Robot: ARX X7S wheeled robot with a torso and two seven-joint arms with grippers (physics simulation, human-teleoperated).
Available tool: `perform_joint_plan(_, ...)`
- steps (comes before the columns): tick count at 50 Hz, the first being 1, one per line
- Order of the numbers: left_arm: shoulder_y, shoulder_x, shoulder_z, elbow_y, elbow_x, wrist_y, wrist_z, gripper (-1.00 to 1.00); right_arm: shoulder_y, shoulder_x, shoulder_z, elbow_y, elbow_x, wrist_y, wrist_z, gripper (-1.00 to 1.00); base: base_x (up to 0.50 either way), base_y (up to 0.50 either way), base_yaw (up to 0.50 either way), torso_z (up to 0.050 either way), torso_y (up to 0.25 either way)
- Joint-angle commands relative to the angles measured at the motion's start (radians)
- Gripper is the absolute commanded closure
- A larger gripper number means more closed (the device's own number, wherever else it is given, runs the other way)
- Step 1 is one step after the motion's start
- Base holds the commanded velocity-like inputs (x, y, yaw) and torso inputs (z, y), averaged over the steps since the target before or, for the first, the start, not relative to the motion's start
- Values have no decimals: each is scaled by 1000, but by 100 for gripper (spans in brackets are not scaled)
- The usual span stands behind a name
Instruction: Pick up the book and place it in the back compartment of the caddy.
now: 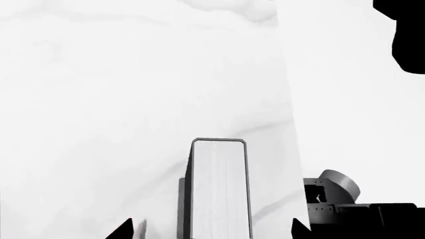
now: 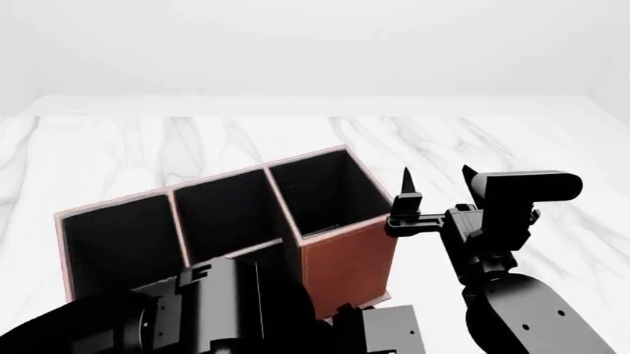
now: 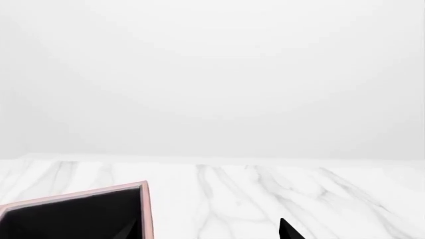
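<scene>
Book (image 1: 220, 191) cut off between left jaws — grip unclear

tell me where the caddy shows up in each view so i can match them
Head view: the caddy sits centre-left, its black compartments open upward.
Right wrist view: only one corner shows, at the lower left.
Left wrist view: not in it.
Shared landmark: the white marble table, also seen in the right wrist view.

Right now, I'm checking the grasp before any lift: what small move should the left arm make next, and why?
Probably close the left gripper: its fingertips stand apart on either side of the book, with gaps showing, so nothing seems gripped yet.
</scene>
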Motion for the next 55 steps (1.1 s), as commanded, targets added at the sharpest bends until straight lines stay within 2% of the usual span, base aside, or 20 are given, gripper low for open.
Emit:
perform_joint_plan(1,8,19,15,3,-2,14,13,-100,1,3,0,4,4,-3,3,-100,0,0,0,0,0)
perform_joint_plan(45,81,11,113,-133,71,96,88,-100,-11,13,1,18,16,-28,11,-100,0,0,0,0,0)
perform_joint_plan(46,81,11,114,-134,70,93,89,100,-11,13,2,19,17,-28,11,-100,0,0,0,0,0)
perform_joint_plan(55,71,9,117,-119,57,74,83,100,-12,14,0,20,19,-32,14,-100,0,0,0,0,0)
